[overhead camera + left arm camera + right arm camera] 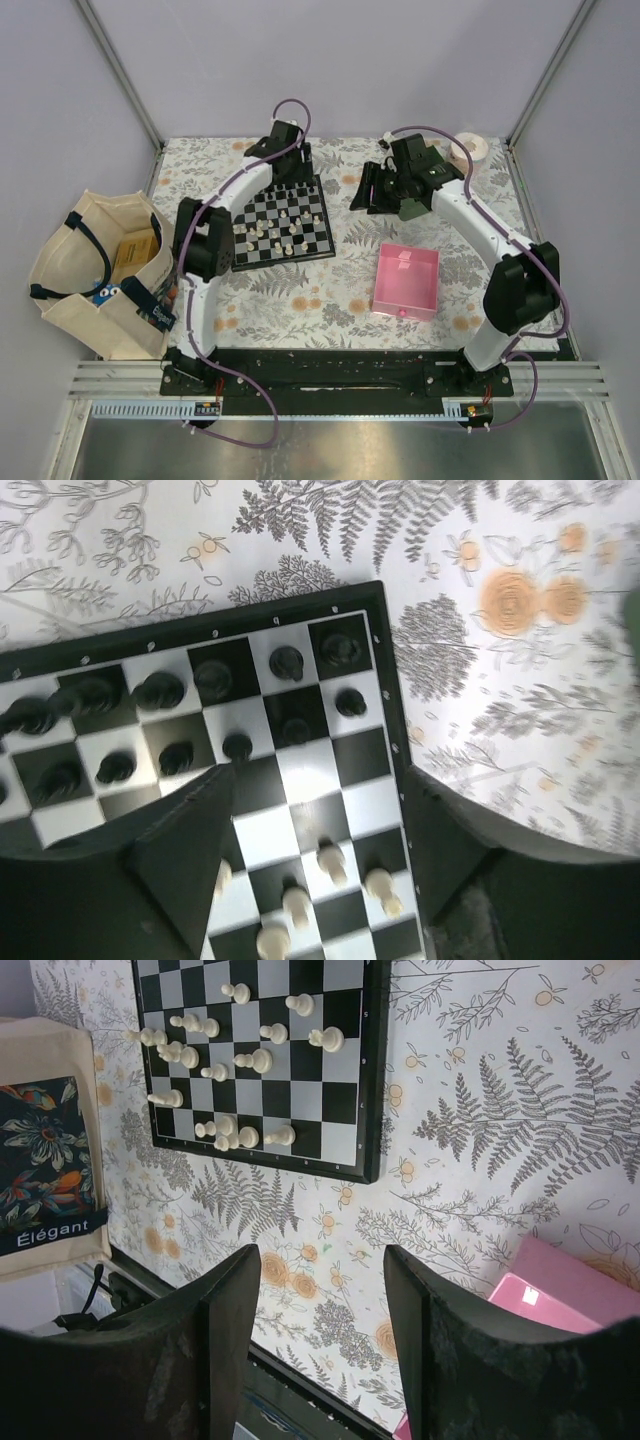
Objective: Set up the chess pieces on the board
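The board (pixel 285 262) lies left of centre on the floral cloth. Cream-white chess pieces (pixel 285 236) stand scattered on its near half. My left gripper (pixel 291 162) hangs over the board's far edge. In the left wrist view it (pixel 320 775) is open, with nothing gripped. Black chess pieces (pixel 160 690) fill the two far rows, and one black pawn (pixel 237 745) stands just off the left fingertip (pixel 222 780). Several cream pieces (pixel 330 862) stand below the jaws. My right gripper (pixel 385 190) is off the board to its right, and it (pixel 322 1260) is open over bare cloth.
A pink tray (pixel 406 281) sits right of centre, and its corner (pixel 560 1290) shows beside my right finger. A cream tote bag (pixel 95 270) stands at the left edge. A roll of tape (pixel 472 147) lies at the far right corner. Grey walls enclose the table.
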Tool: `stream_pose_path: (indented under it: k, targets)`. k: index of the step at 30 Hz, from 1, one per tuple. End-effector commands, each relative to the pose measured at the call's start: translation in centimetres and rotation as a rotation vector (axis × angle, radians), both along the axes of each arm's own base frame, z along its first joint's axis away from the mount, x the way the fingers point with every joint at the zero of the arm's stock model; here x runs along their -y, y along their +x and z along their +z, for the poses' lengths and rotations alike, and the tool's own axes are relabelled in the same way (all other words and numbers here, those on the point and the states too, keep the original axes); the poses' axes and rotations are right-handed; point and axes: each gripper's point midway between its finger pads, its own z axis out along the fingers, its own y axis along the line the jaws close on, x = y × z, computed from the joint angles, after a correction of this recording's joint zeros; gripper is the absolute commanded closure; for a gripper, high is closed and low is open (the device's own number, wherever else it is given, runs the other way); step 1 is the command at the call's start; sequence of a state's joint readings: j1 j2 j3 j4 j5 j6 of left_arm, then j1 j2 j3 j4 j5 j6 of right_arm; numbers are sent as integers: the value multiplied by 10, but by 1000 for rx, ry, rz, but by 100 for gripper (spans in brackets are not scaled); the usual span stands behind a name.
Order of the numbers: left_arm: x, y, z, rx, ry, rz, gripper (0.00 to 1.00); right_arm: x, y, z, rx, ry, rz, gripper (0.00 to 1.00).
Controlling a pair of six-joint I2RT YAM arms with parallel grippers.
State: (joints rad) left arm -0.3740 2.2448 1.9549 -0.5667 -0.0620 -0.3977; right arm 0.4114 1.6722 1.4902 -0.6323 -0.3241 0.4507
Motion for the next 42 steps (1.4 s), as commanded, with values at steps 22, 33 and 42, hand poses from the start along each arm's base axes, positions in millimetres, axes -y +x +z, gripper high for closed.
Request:
stream_pose_path:
  k: [22, 33, 42]
  targets:
    - [-193, -105, 13, -31, -203, 467, 1, -85, 78, -77, -243, 177, -5, 21]
    - [-191, -114, -17, -64, -387, 461, 1, -98, 90, -115, -315, 185, -2, 20]
    - [-177, -122, -36, -95, -470, 447, 1, -109, 89, -135, -364, 192, 3, 19]
